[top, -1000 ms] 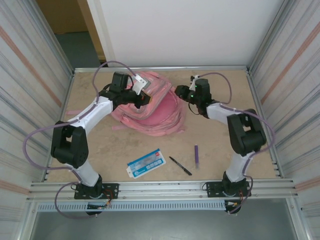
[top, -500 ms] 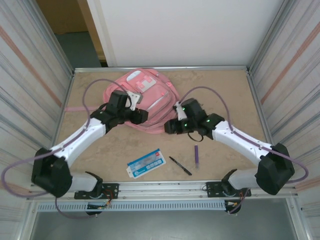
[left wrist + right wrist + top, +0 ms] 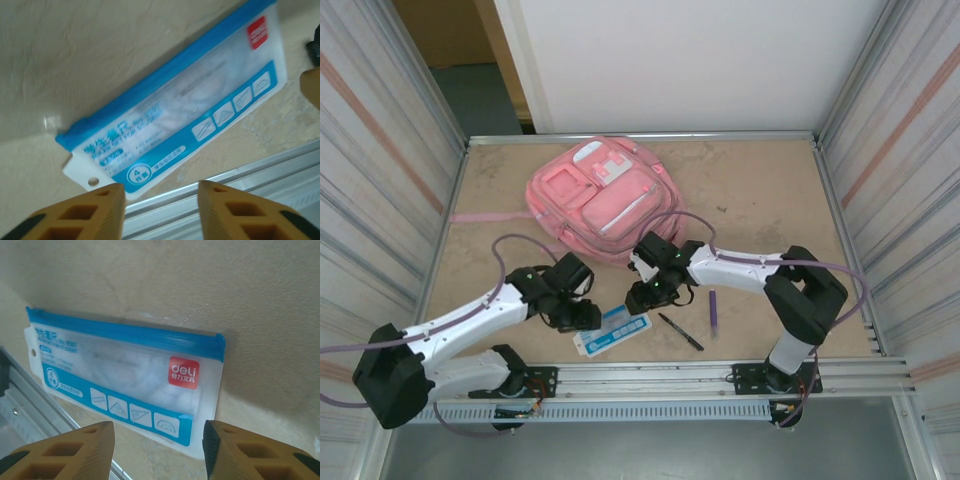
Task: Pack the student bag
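Top and wrist views, near edge to far wall. At the near edge runs an aluminium rail [image 3: 650,378]. Just beyond it a blue-and-white plastic packet [image 3: 613,328] lies flat on the desk [image 3: 760,200], with both arms bent low over it. The left jaws stand apart above the packet's left end, their yellow fingers [image 3: 75,215] holding nothing. The right jaws stand apart above its right end, their fingers [image 3: 65,450] likewise holding nothing. Whether any fingertip touches the plastic cannot be told. The left wrist view resolves the packet's punched hanging hole and printed label. The right wrist view resolves a red logo patch [image 3: 183,372] and a row of drawing-tool icons. The top view places a black pen [image 3: 680,331] just right of the packet and a purple marker [image 3: 713,312] near that. The student bag [image 3: 605,195] lies at the far side of the desk, pockets up, apart from both arms.
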Controlling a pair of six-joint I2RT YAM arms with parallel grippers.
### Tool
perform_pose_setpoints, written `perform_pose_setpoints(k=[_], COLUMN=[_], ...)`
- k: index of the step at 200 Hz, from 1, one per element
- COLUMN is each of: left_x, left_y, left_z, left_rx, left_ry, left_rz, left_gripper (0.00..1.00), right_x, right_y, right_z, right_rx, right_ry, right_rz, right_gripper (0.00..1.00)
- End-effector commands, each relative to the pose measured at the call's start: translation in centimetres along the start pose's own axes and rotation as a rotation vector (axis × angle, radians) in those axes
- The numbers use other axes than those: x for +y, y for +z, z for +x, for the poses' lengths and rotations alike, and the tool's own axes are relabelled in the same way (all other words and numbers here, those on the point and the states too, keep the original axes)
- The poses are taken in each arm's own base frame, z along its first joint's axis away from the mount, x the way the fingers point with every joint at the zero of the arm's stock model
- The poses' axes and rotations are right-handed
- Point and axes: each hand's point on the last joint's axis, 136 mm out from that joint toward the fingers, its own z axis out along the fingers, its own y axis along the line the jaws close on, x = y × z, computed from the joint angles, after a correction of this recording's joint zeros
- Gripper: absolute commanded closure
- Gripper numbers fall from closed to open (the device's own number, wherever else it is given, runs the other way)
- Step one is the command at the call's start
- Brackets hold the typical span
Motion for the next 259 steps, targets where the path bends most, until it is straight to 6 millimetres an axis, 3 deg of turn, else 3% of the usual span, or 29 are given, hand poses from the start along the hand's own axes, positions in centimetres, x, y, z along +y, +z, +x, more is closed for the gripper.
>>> perform_pose_setpoints(k=[1, 19, 46, 93, 143, 186, 210, 243, 259], left_x=[-0.6, -0.4, 2.5, 4.2, 4.9, 4.5, 4.9, 3.2, 2.3], left_y=[1.4, 2.9, 4.8, 6.2, 6.4, 6.0, 5.8, 4.7, 3.6], left_z=[0.7, 0.9, 1.7, 2.8, 3.0, 2.5, 2.4, 0.9, 0.0], left_rx=[0.038, 0.058, 0.056, 0.088, 0.103, 0.086, 0.085, 0.035, -0.005], left_ry=[-0.085, -0.08, -0.096, -0.15, -0.194, -0.177, -0.189, -0.157, -0.126], left_rz=[0.062, 0.07, -0.019, -0.014, 0.045, 0.072, 0.069, 0.139, 0.168], left_gripper=[0.66, 0.7, 0.76, 0.78, 0.78, 0.78, 0.78, 0.74, 0.7], right_x=[0.1, -1.0, -1.4, -1.8, 1.1, 1.8, 2.2, 3.5, 3.6], right_y=[0.2, 0.3, 0.7, 1.6, 1.4, 1.9, 1.5, 0.6, -0.1], right_z=[-0.7, -1.3, -2.2, -2.4, -2.1, -1.2, -1.0, -0.5, -0.8], right_rx=[-0.005, -0.027, -0.032, 0.015, 0.103, 0.146, 0.154, 0.15, 0.127], right_ry=[0.022, 0.015, 0.021, 0.046, 0.05, 0.06, 0.065, 0.029, 0.03], right_rz=[-0.012, 0.035, 0.02, -0.037, -0.293, -0.376, -0.444, -0.509, -0.514], right_gripper=[0.51, 0.51, 0.51, 0.5, 0.53, 0.57, 0.72, 1.0, 1.0])
